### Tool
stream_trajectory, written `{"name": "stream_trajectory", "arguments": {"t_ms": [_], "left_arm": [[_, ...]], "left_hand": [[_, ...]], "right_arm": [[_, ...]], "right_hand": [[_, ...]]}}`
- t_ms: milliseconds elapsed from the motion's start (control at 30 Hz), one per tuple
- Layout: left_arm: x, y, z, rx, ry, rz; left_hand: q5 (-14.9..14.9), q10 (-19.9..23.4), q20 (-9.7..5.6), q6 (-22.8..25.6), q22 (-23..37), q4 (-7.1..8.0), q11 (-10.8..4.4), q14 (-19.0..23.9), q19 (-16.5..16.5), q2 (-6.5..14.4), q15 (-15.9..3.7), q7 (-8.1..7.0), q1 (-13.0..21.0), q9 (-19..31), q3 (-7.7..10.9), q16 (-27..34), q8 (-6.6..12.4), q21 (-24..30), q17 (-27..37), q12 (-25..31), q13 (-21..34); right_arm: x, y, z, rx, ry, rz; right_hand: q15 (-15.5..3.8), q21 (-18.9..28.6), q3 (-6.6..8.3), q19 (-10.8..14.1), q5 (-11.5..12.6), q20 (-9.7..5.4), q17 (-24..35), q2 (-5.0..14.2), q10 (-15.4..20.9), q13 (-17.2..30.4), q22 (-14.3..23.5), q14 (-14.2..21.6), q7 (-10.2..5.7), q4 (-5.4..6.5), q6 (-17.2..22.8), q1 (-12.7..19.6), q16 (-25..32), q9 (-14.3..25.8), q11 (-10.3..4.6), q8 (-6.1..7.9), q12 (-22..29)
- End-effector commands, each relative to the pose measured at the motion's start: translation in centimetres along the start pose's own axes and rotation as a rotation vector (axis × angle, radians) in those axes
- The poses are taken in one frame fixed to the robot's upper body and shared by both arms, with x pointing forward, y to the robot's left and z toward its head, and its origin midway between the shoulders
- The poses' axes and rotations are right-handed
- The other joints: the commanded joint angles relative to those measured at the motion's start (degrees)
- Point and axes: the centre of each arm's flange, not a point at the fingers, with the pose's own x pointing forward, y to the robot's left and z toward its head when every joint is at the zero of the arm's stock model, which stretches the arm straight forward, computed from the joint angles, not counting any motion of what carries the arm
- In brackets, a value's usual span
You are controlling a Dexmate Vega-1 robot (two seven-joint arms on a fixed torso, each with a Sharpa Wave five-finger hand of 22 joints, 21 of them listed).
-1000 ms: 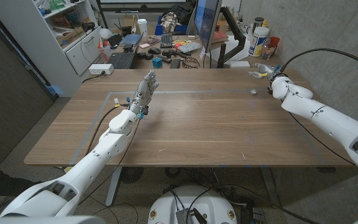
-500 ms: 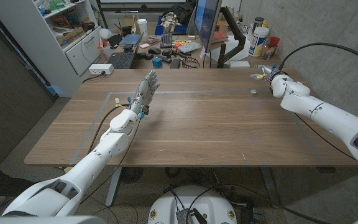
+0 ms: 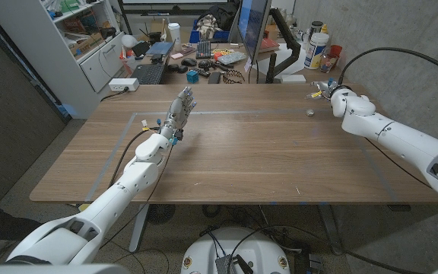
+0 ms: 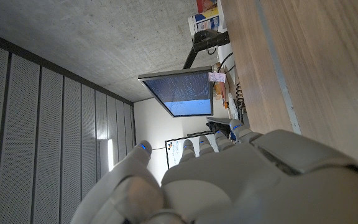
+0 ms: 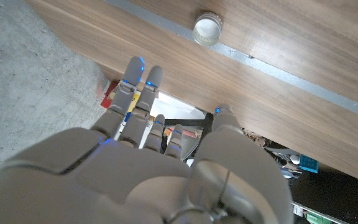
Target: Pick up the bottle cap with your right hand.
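Observation:
The bottle cap is a small round pale cap lying on the wooden table near its far right corner, on a grey tape line; in the right wrist view the bottle cap lies beyond my fingertips. My right hand hovers at the far right edge, a little behind and to the right of the cap, fingers spread and holding nothing; my right hand is apart from the cap. My left hand is raised over the left half of the table, fingers straight and apart, holding nothing; my left hand shows from behind.
A monitor on a stand and a cluttered desk lie beyond the table's far edge. Bottles and containers stand behind the far right corner. A shelf unit is at the back left. Grey tape outlines a rectangle on the table.
My right hand has drifted slightly toward the far edge and a little left, nearing the cap's side. The left arm and the cap have not moved.

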Motion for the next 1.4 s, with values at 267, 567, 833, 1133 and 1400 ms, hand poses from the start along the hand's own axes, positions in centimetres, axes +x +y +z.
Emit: {"name": "stream_trajectory", "arguments": {"t_ms": [267,567,833,1133,1400], "left_arm": [[0.2,0.0,-0.4,-0.007,0.002,0.006],[0.3,-0.2,-0.4,-0.007,0.0,0.003],[0.2,-0.2,-0.4,-0.01,-0.002,0.009],[0.1,-0.1,-0.6,-0.013,-0.001,0.015],[0.1,-0.1,-0.8,-0.019,0.001,0.016]], "left_hand": [[0.44,-0.04,0.24,0.41,0.25,0.12,0.24,-1.58,-0.53,-0.52,-0.87,-0.19,-0.12,0.19,-0.38,0.32,0.48,-0.11,0.27,0.34,0.09],[0.46,-0.01,0.24,0.42,0.25,0.18,0.15,-1.6,-0.56,-0.53,-0.85,-0.22,-0.23,0.19,-0.46,0.32,0.44,-0.14,0.27,0.35,0.09],[0.49,0.0,0.27,0.42,0.26,0.23,0.13,-1.54,-0.55,-0.52,-0.79,-0.25,-0.32,0.19,-0.52,0.34,0.41,-0.16,0.28,0.35,0.09],[0.53,0.02,0.29,0.41,0.26,0.27,0.16,-1.56,-0.54,-0.49,-0.76,-0.28,-0.4,0.2,-0.57,0.33,0.38,-0.17,0.28,0.35,0.09],[0.56,0.0,0.33,0.43,0.27,0.31,0.09,-1.67,-0.65,-0.48,-0.5,-0.32,-0.47,0.2,-0.63,0.3,0.36,-0.23,0.28,0.33,0.09]], "right_arm": [[0.6,0.4,0.1,-0.149,0.067,0.115],[0.8,0.9,0.2,-0.165,0.061,0.132],[1.1,1.3,0.5,-0.187,0.057,0.154],[1.4,1.6,0.9,-0.204,0.054,0.178],[1.8,1.9,1.5,-0.221,0.06,0.223]], "right_hand": [[-5.18,2.15,0.43,0.95,0.84,-0.16,1.09,-1.35,4.2,0.21,1.11,2.37,-0.22,-0.73,0.88,3.29,1.39,0.3,-0.36,0.3,1.49],[-5.74,4.6,0.45,2.39,1.33,-1.31,3.32,-1.4,5.91,0.26,2.32,4.44,-0.24,-0.58,3.08,5.58,3.98,0.5,-0.21,0.9,1.61],[-6.17,6.57,0.2,2.83,1.53,-2.08,5.44,-1.49,5.86,0.3,3.55,4.7,-0.26,-0.37,3.92,7.05,5.98,0.54,-0.35,0.91,1.1],[-6.87,8.73,0.09,3.7,1.81,-2.56,7.32,-1.52,9.37,0.34,4.57,6.35,-0.24,-0.19,5.75,8.52,8.19,0.59,0.32,1.22,1.87],[-6.43,8.57,0.22,2.53,2.03,-1.89,7.6,-1.47,7.87,0.37,3.63,5.25,-0.3,0.07,6.05,9.12,7.71,0.59,0.79,1.02,0.87]]}}
